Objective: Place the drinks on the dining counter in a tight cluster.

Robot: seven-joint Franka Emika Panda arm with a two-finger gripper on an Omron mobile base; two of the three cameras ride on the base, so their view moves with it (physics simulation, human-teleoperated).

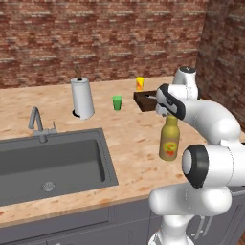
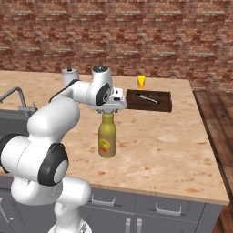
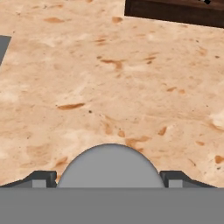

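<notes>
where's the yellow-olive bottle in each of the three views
Left base view: the yellow-olive bottle hangs right of centre above the dining counter, held in the gripper.
Right base view: it hangs left of centre, below the hand.
Hand view: its grey cap is the dome at bottom centre, between the two fingertips.
Shared landmark: the dark wooden tray beyond the bottle.

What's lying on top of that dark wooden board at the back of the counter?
On the dark board lies one slim utensil, perhaps a knife; it's too small to tell. In the left base view the gripper and arm cover the board's right end, so anything there is hidden.
</notes>
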